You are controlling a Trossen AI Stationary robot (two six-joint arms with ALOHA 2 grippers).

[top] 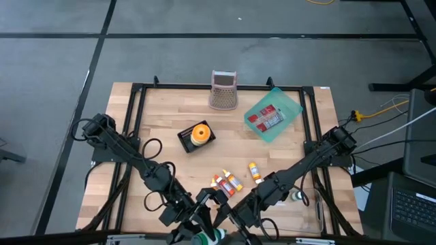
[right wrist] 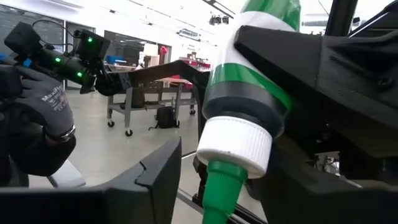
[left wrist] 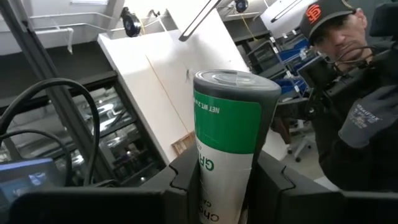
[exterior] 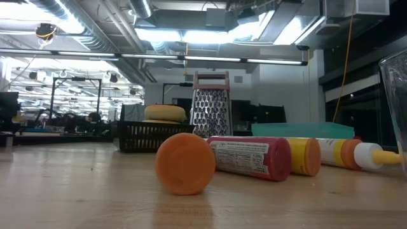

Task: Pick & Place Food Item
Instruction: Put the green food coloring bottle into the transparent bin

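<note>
A green-and-white squeeze bottle [left wrist: 229,134] with a dark flat base, a white cap [right wrist: 235,149] and a green nozzle sits in my left gripper [left wrist: 227,186] at the table's near edge; from above only a bit of the bottle [top: 204,237] shows. My right gripper [right wrist: 227,193] is open right beside it, one finger on either side of the cap and nozzle. I cannot tell whether the right fingers touch the cap. Several sauce tubes [top: 226,182] lie on their sides on the table. My left gripper pinches the bottle's body [left wrist: 217,180] between its two fingers, which lie across it. The base end [left wrist: 236,81] sticks out past the fingers. The cap end points the other way, toward my right gripper. The bottle is lifted clear of the table.
A black basket with an orange-yellow item [top: 196,135], a metal grater [top: 223,90] and a teal tray with red packets [top: 272,116] stand farther back. Tubes [exterior: 248,158] lie before the low camera, a clear glass [exterior: 395,108] at its right. A gloved person [left wrist: 357,112] stands nearby.
</note>
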